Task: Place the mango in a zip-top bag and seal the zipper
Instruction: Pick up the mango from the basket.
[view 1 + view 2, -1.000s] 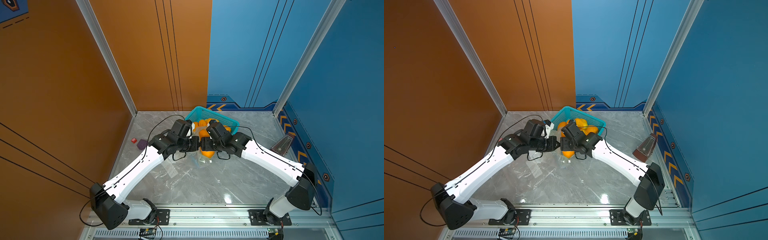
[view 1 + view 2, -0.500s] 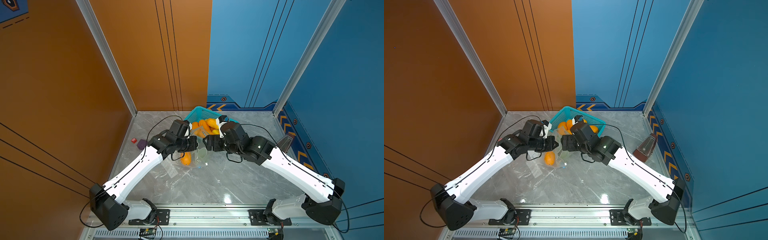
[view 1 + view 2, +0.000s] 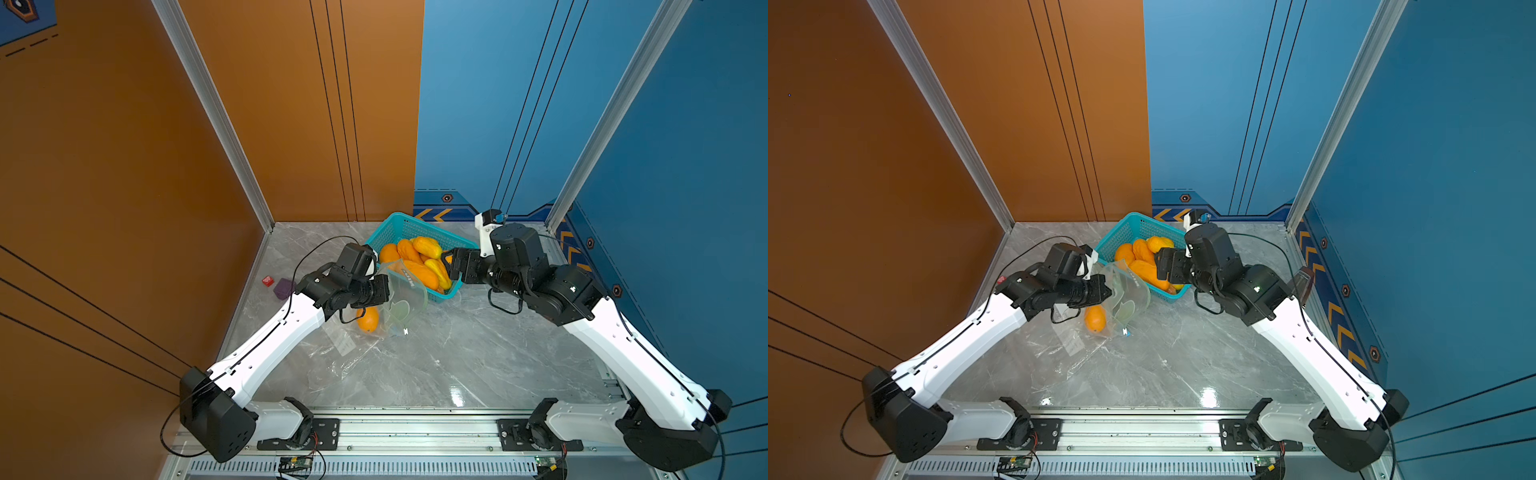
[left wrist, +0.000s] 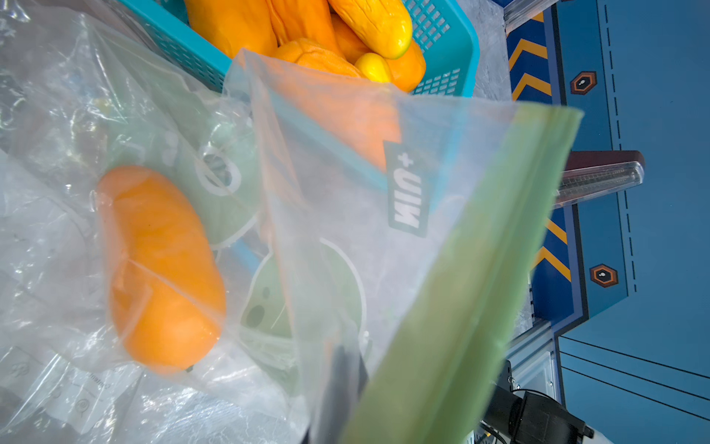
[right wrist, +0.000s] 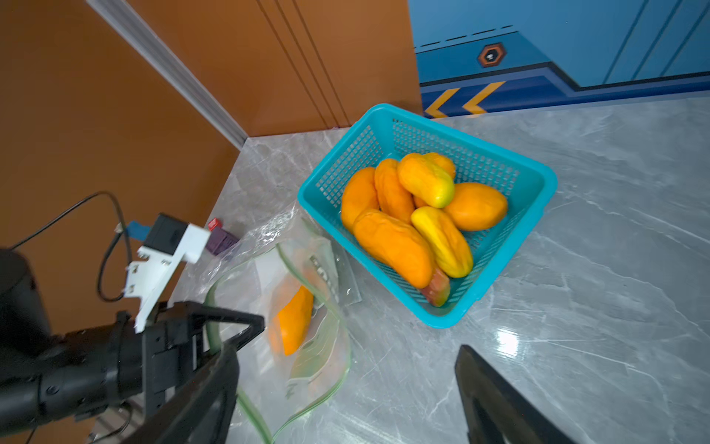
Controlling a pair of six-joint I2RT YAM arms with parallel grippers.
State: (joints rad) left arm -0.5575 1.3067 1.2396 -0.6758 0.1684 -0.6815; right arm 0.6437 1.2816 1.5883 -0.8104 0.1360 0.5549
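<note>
Orange mango (image 3: 368, 319) lies inside clear zip-top bag (image 3: 409, 293), near-left of teal mesh basket (image 3: 392, 224). Left gripper (image 3: 387, 289) clenched on green zipper rim (image 4: 480, 269). Right gripper (image 3: 451, 266) spread, empty, up over basket, right of gaping mouth.

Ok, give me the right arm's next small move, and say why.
Probably move the right gripper, open by the basket, over to the zip-top bag and pinch its green zipper strip close to the left gripper. The mango already lies inside, the mouth gapes open, and the left gripper is shut on one edge, so sealing looks next.
</note>
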